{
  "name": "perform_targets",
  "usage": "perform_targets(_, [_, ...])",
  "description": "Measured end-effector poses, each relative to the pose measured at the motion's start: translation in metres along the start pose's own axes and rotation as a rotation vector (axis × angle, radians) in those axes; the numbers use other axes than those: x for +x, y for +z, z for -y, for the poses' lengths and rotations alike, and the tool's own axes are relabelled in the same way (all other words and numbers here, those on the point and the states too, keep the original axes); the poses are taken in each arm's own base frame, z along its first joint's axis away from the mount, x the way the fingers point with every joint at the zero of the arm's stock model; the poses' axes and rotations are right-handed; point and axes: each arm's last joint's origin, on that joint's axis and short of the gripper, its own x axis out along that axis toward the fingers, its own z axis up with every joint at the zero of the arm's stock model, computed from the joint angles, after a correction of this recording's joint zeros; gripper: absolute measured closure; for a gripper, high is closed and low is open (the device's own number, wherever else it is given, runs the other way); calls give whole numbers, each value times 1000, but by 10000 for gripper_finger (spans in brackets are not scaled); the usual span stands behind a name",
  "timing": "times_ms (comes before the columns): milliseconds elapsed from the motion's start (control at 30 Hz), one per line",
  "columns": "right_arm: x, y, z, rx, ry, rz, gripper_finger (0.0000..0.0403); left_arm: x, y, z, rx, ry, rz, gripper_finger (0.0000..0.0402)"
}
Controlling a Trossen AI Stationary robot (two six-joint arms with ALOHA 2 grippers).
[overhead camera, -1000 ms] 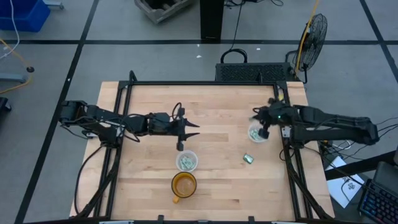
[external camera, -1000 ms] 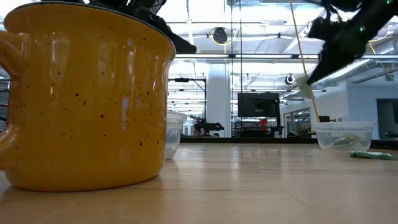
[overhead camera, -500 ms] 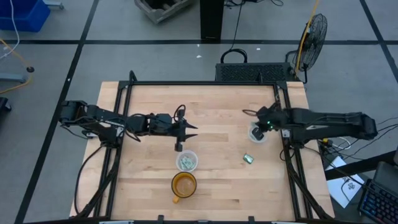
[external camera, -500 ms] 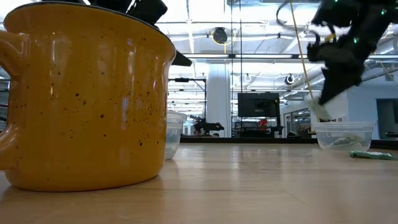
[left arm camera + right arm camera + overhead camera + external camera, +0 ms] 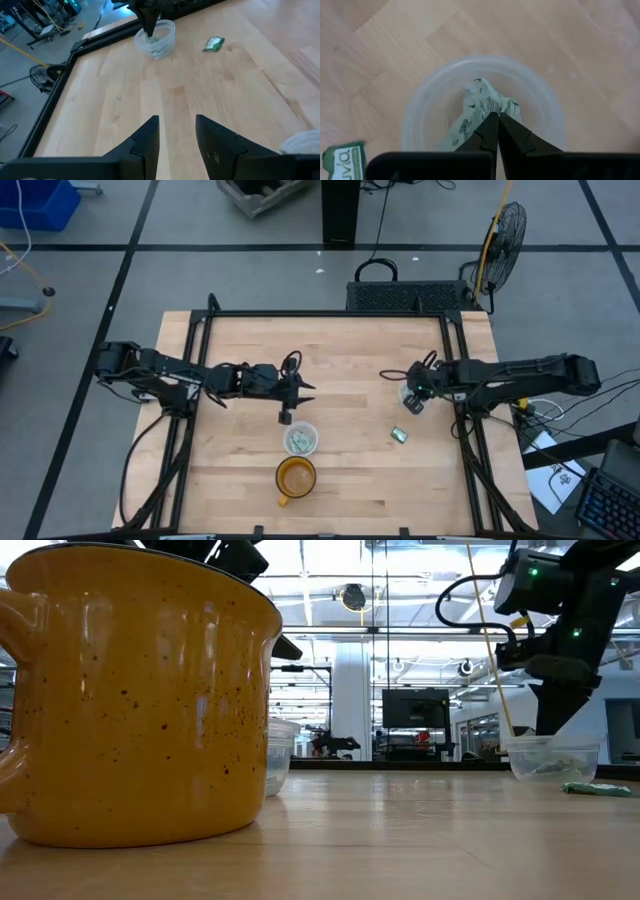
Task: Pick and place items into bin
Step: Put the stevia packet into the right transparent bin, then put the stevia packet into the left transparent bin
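My right gripper (image 5: 413, 399) points down into a clear plastic cup (image 5: 414, 394) near the table's right edge and is shut on a crinkled green-and-white packet (image 5: 481, 101). More packets lie on this cup's floor (image 5: 548, 768). One green packet (image 5: 399, 435) lies flat on the wood nearer the front edge, also seen as the loose packet (image 5: 214, 44). My left gripper (image 5: 291, 400) hovers open above the table's middle, just beyond a second clear cup (image 5: 301, 439) that holds packets. My right gripper pinches the packet's crumpled end (image 5: 489, 111) between its two fingertips (image 5: 492, 131). It comes from above, pointing down into the cup. The packet reaches below the fingers onto the other packets inside the cup (image 5: 425, 115).
A speckled yellow mug (image 5: 295, 477) stands near the front edge, right before the second cup, and fills the low view's left side (image 5: 140, 690). Black frame rails (image 5: 463, 430) border the table's left and right. Bare wood lies between the two cups.
My right gripper has come down from above the right-hand cup, carrying a pale packet, and has tipped until its fingers point steeply down inside the cup. It has also shifted slightly toward the table's left and near edge.
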Motion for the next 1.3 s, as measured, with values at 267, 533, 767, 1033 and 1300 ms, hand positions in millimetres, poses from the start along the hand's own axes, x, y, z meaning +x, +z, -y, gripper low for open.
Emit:
perform_targets(267, [0, 0, -1, -108, 35, -18, 355, 0, 0, 0, -6, 0, 0, 268])
perform_targets(533, [-6, 4, -2, -123, 66, 24, 312, 0, 3, -1, -36, 11, 35, 268])
perform_targets(767, [-35, 19, -8, -131, 223, 106, 319, 0, 5, -2, -62, 11, 53, 268])
perform_targets(1033, [-19, 10, -49, -138, 674, 54, 311, 0, 5, -2, -92, 10, 53, 268])
perform_targets(1300, [-8, -29, -86, -3, 799, -303, 325, 0, 4, -1, -129, 6, 46, 268])
